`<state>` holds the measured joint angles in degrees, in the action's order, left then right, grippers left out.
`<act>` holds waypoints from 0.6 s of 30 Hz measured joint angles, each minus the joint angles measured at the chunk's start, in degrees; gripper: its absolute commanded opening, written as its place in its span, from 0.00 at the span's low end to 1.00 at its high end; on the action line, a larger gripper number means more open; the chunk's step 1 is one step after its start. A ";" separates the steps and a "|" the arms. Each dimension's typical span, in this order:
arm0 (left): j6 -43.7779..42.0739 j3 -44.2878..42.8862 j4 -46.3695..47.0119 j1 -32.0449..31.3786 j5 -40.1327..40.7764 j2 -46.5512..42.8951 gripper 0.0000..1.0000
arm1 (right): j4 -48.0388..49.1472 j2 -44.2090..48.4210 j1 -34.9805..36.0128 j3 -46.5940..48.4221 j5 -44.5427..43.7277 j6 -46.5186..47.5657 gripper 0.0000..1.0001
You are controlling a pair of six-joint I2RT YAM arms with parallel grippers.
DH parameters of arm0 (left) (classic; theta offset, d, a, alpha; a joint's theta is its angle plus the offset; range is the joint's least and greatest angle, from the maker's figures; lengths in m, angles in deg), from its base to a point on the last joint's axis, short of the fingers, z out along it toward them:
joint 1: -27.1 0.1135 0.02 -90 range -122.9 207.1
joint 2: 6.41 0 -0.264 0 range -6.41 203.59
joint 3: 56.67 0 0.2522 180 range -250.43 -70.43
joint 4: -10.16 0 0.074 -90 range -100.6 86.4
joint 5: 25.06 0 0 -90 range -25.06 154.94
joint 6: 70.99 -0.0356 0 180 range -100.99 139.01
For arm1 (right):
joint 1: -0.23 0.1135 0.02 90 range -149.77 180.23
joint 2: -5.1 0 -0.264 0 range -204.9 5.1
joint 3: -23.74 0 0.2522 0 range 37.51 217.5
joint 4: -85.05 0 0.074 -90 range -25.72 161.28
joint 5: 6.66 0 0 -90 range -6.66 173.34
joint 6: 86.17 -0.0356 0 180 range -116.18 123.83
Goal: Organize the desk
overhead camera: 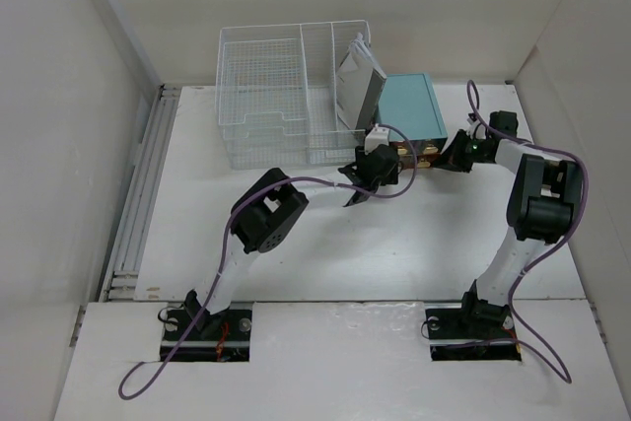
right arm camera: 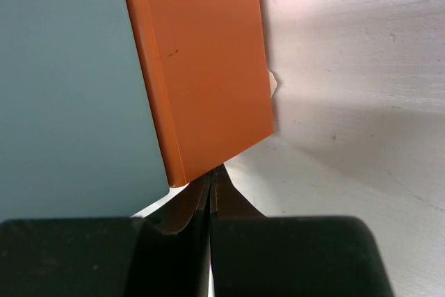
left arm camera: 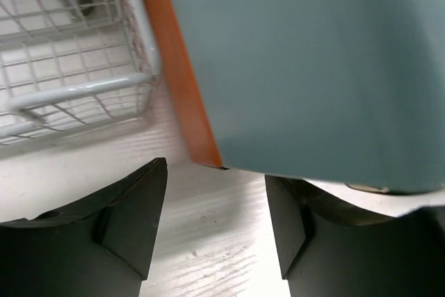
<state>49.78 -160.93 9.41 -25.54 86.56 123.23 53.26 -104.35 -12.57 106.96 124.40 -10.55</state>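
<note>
The white desk point(overhead camera: 325, 253) carries a teal drawer box point(overhead camera: 411, 105) at the back centre, with an orange-brown drawer front point(overhead camera: 419, 152) on its near side. My left gripper point(overhead camera: 363, 182) is open and empty, just in front of the box's left corner. In the left wrist view the gripper point(left arm camera: 215, 220) hovers over bare desk, with the teal box point(left arm camera: 313, 67) and its orange edge point(left arm camera: 181, 81) above it. My right gripper point(overhead camera: 447, 157) is at the box's right front corner. In the right wrist view it point(right arm camera: 211, 175) is shut, its tips touching the orange front point(right arm camera: 208, 60).
A white wire-mesh basket point(overhead camera: 266, 96) stands at the back left, against the teal box, and also shows in the left wrist view point(left arm camera: 69, 88). A grey flat item point(overhead camera: 357, 81) leans in its right compartment. White walls enclose the desk on the left, back and right.
</note>
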 measured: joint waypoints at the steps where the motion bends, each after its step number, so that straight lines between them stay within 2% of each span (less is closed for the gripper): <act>1: 0.15 0.00 -0.07 0.04 0.44 0.00 0.57 | 0.13 0.02 -0.02 -0.11 0.09 0.00 0.00; 14: 0.81 0.15 0.09 0.11 2.45 0.00 0.58 | 0.48 0.35 -0.44 -0.20 1.18 0.24 0.00; 18: 0.76 4.87 3.96 -0.11 2.10 -1.38 0.58 | -0.52 1.05 -0.44 -0.24 1.64 1.84 0.00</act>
<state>50.54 -156.05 13.37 -25.65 88.66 121.85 52.74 -103.30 -13.01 106.72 126.04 -8.71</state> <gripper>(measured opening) 0.581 0.009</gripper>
